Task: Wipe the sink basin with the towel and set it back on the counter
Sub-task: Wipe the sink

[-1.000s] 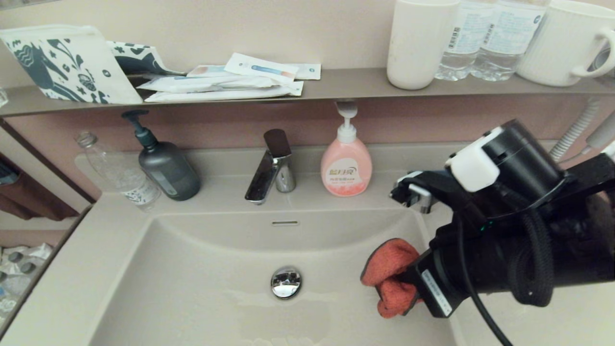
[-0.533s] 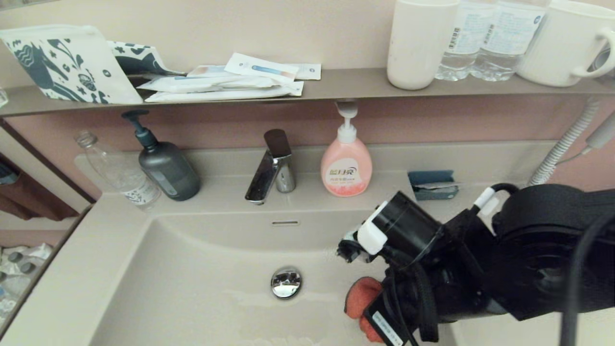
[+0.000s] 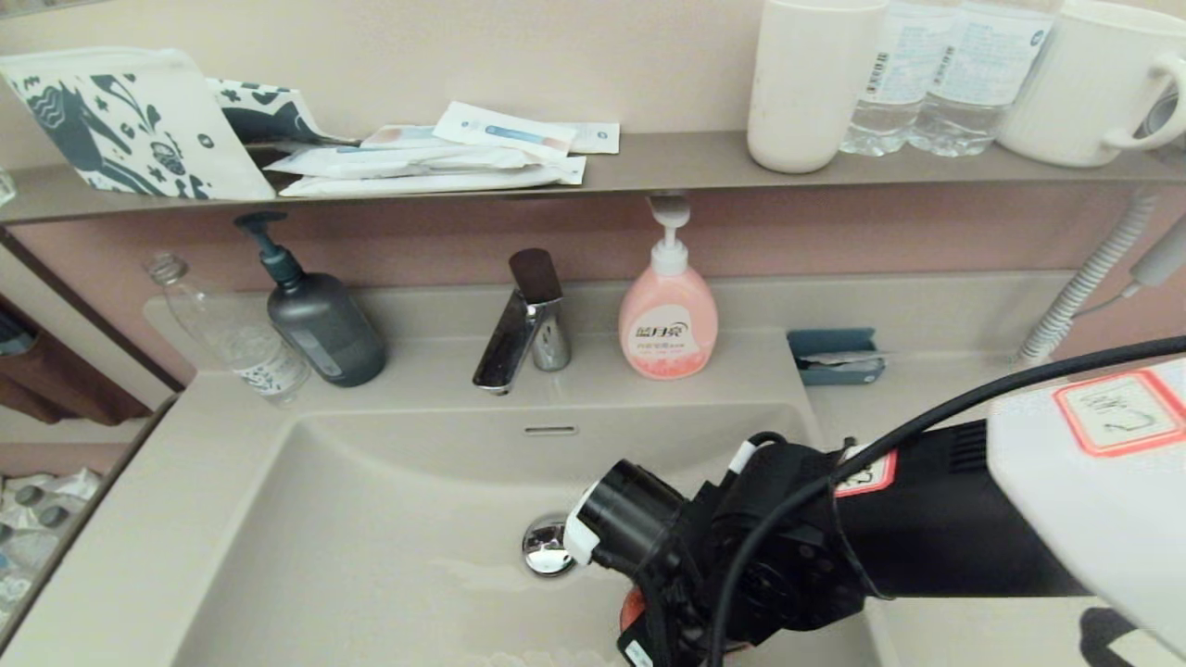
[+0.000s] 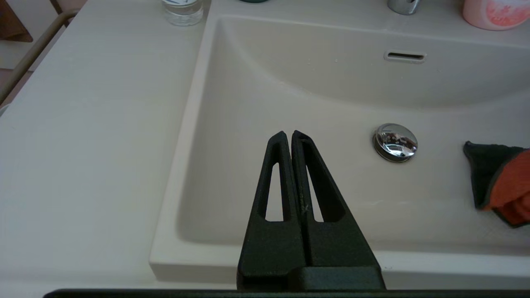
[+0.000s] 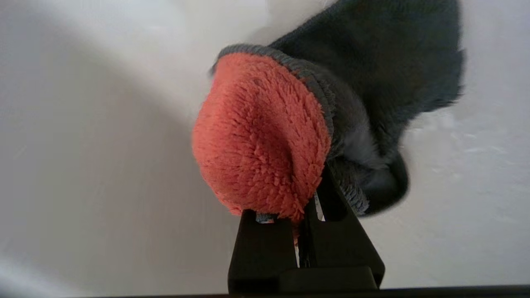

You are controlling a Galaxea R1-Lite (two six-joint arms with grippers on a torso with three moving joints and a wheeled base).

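Down in the sink basin (image 3: 371,537), right of the chrome drain plug (image 3: 547,547), the red-orange towel (image 5: 265,136) is pinched in the right gripper (image 5: 304,215) fingers, lower and nearer the plug than a second ago. The left gripper (image 4: 288,138) hovers parked at the basin's front rim, fingers pressed together. The pink soap bottle's (image 3: 667,324) label is unreadable.

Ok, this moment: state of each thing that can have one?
towel: bunched, clamped in right hand, down in the basin
right hand: shut on towel
left hand: shut, empty, over the basin's near edge
sink basin: faintly streaked near drain
drain plug: seated
faucet: no water running
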